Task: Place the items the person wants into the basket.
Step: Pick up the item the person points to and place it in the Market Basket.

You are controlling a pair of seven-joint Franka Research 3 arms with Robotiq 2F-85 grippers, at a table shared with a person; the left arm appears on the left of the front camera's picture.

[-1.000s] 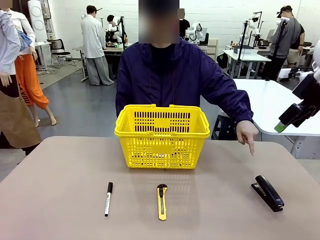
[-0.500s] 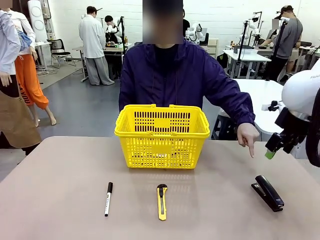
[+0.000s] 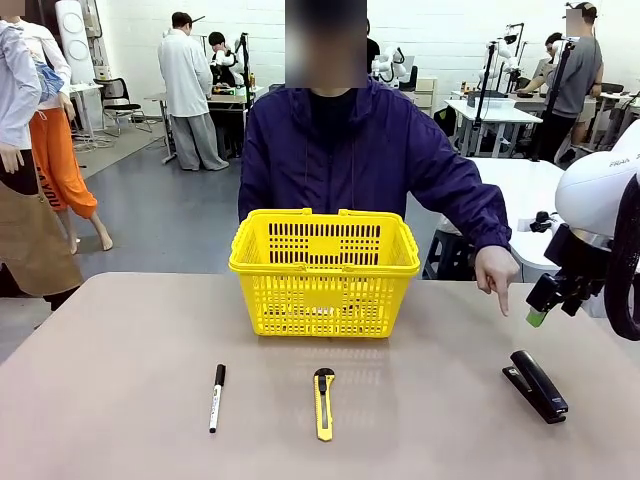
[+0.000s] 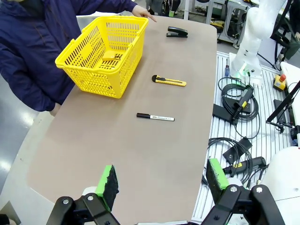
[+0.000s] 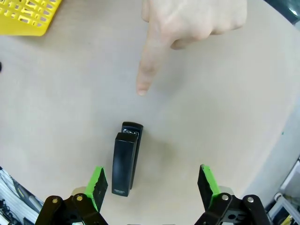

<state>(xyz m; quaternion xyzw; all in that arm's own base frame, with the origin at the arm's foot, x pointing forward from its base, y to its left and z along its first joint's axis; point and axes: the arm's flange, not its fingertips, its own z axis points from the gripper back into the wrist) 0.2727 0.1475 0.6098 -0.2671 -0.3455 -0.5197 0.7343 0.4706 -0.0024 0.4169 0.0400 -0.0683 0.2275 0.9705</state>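
Observation:
The black stapler (image 3: 536, 385) lies at the table's right front. The person's hand (image 3: 496, 275) points a finger down at it. My right gripper (image 3: 545, 306) hangs open above and to the right of the stapler, holding nothing. In the right wrist view the stapler (image 5: 125, 159) sits near the left finger of the right gripper (image 5: 152, 183), below the pointing hand (image 5: 187, 28). The yellow basket (image 3: 324, 272) stands in the middle before the person. A small yellow-and-black item (image 4: 110, 56) lies inside the basket (image 4: 70, 51). My left gripper (image 4: 161, 178) is open, high over the table's left end.
A white marker with a black cap (image 3: 216, 396) and a yellow utility knife (image 3: 323, 402) lie in front of the basket. Bare tabletop (image 3: 430, 420) separates the knife from the stapler. Cables and an arm base (image 4: 248, 42) sit beside the table on the robot's side.
My right gripper has come down from high at the right edge to just above and right of the stapler. The person's hand keeps pointing; nothing on the table moved.

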